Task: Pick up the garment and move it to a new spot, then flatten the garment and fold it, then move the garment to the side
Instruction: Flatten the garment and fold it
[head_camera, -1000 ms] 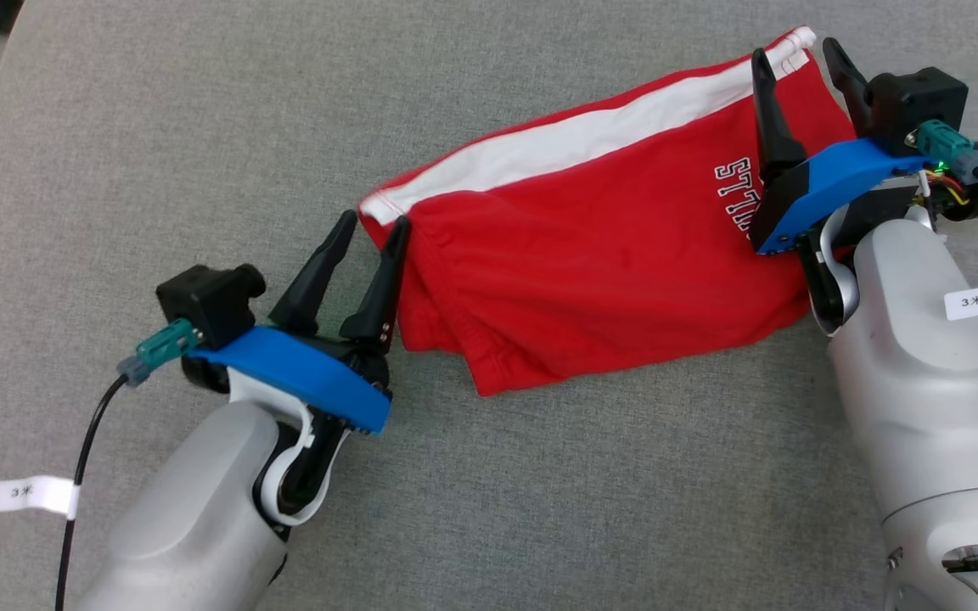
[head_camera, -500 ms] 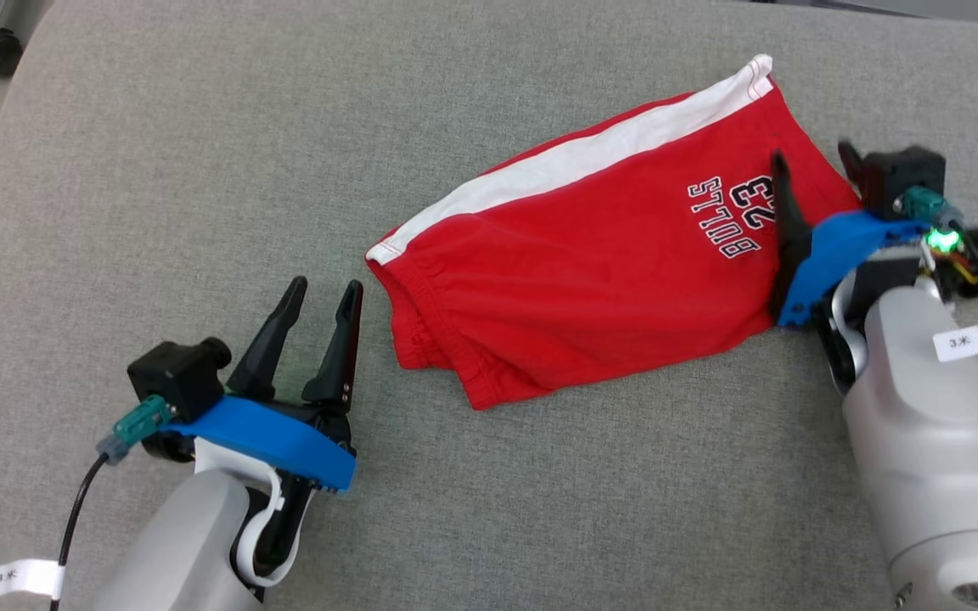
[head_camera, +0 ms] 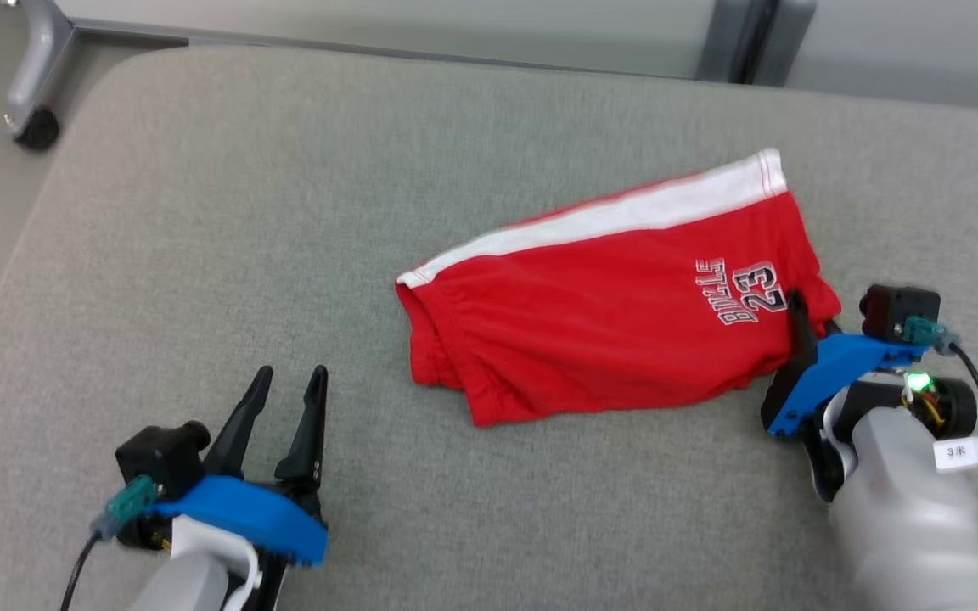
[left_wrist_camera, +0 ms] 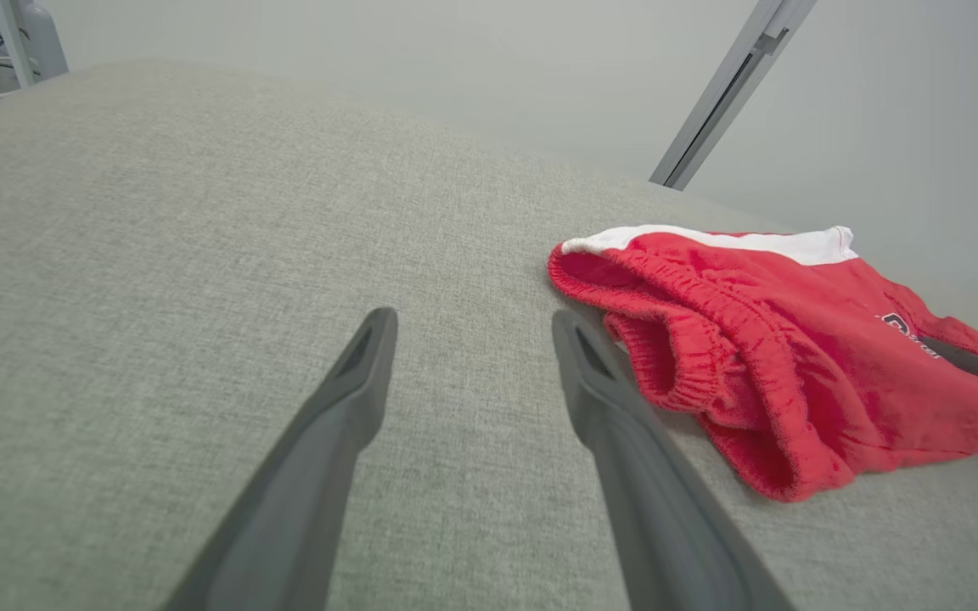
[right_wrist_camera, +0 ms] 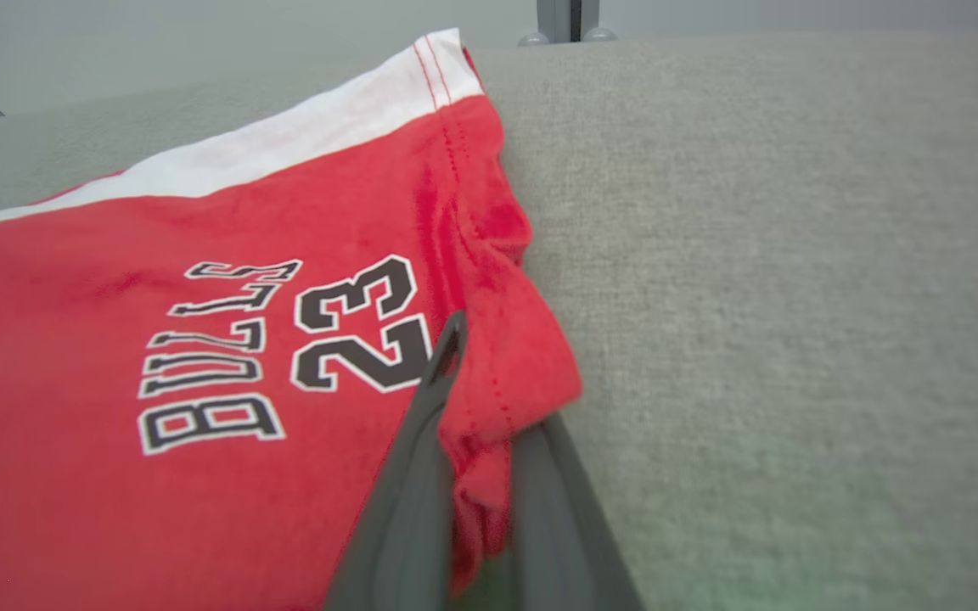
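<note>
Finds the red garment (head_camera: pixel 608 339) lying loosely folded on the grey bench (head_camera: pixel 243 212), right of middle, white stripe (head_camera: pixel 625 216) along its far edge. Notes the right gripper (head_camera: pixel 805 316) at the hem corner beside the printed number (head_camera: pixel 762 290), jaws pinching bunched cloth, seemingly one layer. Places the left gripper (head_camera: pixel 292 373) near the waistband end, clear of the cloth, jaws spread.
</note>
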Available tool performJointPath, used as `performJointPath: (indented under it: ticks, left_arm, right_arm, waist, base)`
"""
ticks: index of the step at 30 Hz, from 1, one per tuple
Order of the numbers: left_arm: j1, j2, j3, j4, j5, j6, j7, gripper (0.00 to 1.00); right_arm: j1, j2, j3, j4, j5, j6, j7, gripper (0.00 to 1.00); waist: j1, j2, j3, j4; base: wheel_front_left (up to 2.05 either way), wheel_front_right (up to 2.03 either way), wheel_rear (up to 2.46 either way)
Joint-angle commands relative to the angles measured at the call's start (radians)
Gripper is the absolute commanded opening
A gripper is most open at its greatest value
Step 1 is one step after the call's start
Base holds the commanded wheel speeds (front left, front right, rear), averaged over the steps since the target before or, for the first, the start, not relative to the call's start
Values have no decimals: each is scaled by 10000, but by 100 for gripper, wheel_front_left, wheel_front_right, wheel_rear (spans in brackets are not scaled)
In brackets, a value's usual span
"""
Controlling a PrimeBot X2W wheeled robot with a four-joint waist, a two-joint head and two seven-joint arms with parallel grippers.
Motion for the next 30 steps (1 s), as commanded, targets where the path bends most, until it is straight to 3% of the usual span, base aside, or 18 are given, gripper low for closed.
performJointPath:
  ticks: [1, 10, 18, 25, 30]
  left_arm:
    - [322, -39, 189, 46, 164, 19, -24, 100]
    - [1995, -511, 914, 263, 995, 19, -24, 100]
    - [2950, -935, 1005, 221, 1541, 19, -24, 100]
    - [2825, -934, 731, 227, 1575, 19, -24, 100]
    - [2750, -882, 463, 357, 1447, 19, -24, 100]
  right_arm:
    - [592, 11, 35, 257, 296, -7, -91, 0]
    - [2607, -5, 501, -920, 2202, -7, -348, 0]
    - [4381, -361, 915, -1818, 3097, -5, -354, 0]
    - [4068, -422, 1313, -2774, 3037, -4, -357, 0]
    - [3650, -89, 2620, -3858, 3099, -4, -350, 0]
  waist:
    - [2, 0, -534, -320]
    - [2, 0, -2294, -750]
    - [2, 0, -2971, -836]
    - [2, 0, -2885, -700]
    - [2, 0, -2960, -348]
  base:
    - [0, 0, 0]
    - [0, 0, 0]
    - [0, 0, 0]
    - [0, 0, 0]
    - [0, 0, 0]
